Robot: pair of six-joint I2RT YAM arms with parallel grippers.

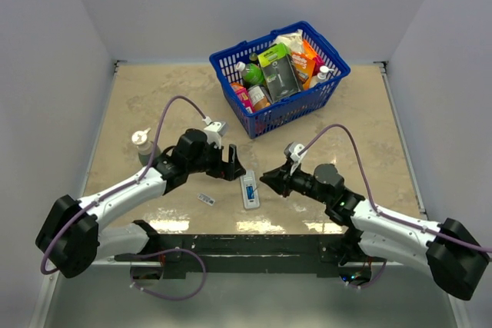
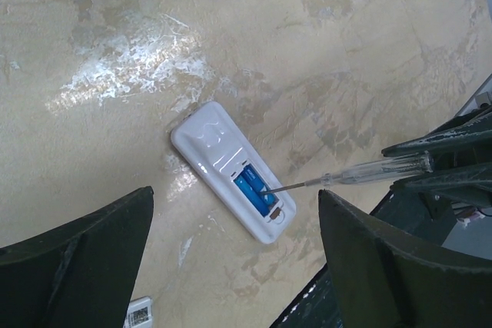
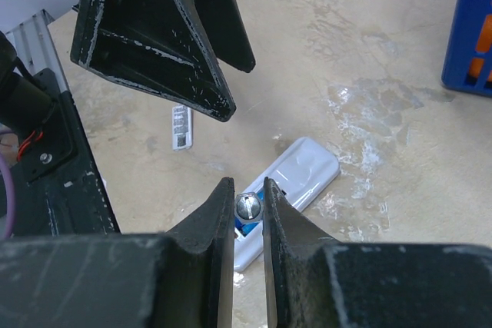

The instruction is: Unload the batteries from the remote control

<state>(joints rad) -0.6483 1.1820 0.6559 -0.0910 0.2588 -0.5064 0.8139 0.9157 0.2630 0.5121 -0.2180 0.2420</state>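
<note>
Slim screwdriver (image 2: 361,172) clenched in right tool (image 3: 247,186), tip on blue battery (image 2: 252,190) inside remote control (image 2: 211,140), left tool (image 1: 233,167) released above

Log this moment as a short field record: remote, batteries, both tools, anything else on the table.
remote control: flat on table, battery recess open, facing up
blue battery: seated in the recess
battery cover: loose on table, left of remote control, not touching it
right tool: shut on screwdriver, tip at blue battery
left tool: open, above remote control, holding nothing
other: filled blue basket at the back; spray-top bottle far left
</note>
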